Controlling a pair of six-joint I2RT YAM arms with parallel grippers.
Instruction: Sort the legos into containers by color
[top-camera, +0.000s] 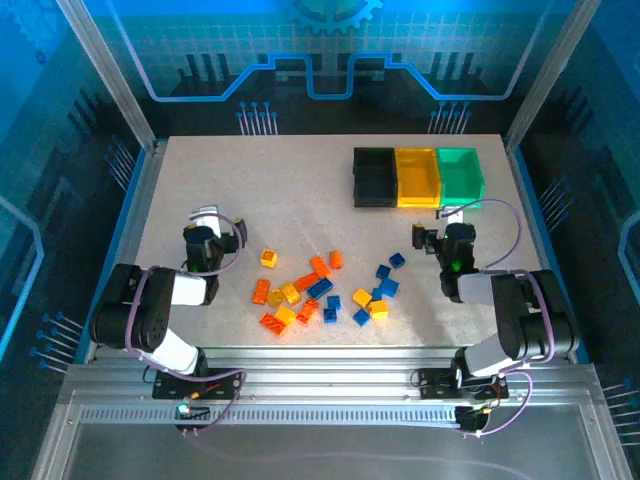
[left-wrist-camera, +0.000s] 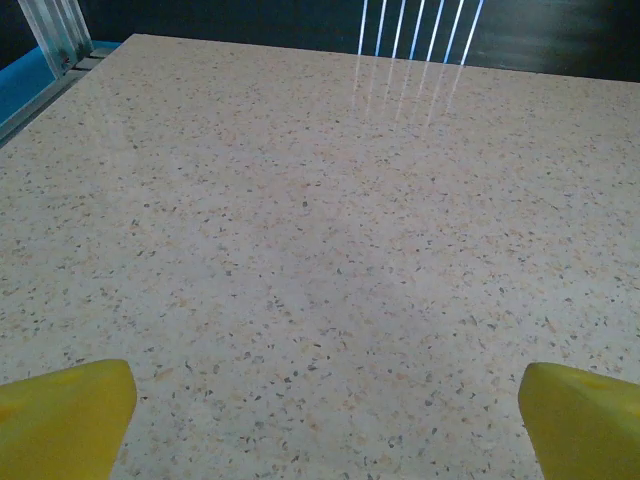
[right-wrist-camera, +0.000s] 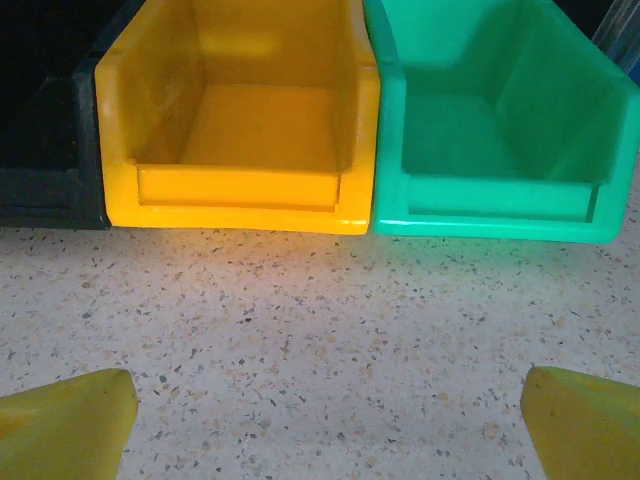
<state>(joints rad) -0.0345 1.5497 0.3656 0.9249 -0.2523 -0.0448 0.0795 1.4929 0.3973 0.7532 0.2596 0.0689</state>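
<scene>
The legos lie scattered on the table between my two arms: orange ones to the left, yellow ones mixed in, blue ones to the right. The containers stand in a row at the back right: black, yellow, green. My left gripper is open over bare table left of the bricks, yellow fingertips wide apart. My right gripper is open, just in front of the yellow bin and green bin, whose insides look empty. Nothing is between either pair of fingers.
The black bin shows at the left edge of the right wrist view. A metal frame post and a blue border mark the table's left side. Speckled tabletop stretches behind the bricks toward the back wall.
</scene>
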